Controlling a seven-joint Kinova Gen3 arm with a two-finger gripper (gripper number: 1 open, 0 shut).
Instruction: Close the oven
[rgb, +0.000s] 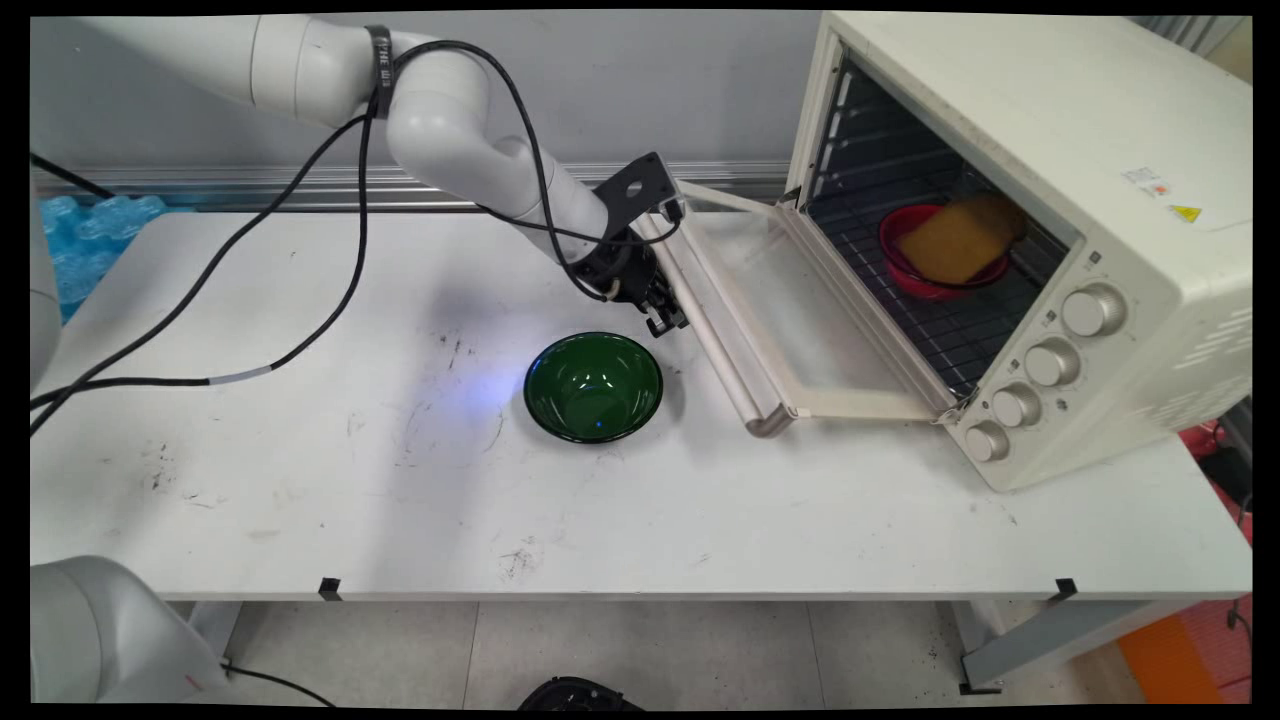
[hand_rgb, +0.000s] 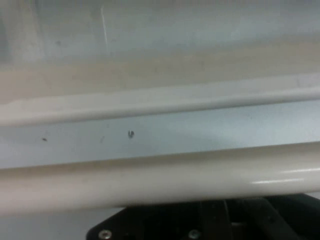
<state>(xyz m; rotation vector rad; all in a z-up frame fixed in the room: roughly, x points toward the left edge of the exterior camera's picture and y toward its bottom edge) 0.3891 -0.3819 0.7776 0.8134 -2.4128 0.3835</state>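
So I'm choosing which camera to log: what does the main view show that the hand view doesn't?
Only the main view shows the green bowl on the white table, the toaster oven with its knobs, and the red bowl holding something yellow on the rack inside. Only the hand view shows the handle bar's upper side up close, with the gripper's black linkage beneath it. Both show the open oven door's handle.

The lowered oven door (rgb: 800, 330) and its handle bar (rgb: 715, 335) block the way right; the green bowl (rgb: 593, 386) stands just beside. Left, the surface (rgb: 300, 480) lies open.
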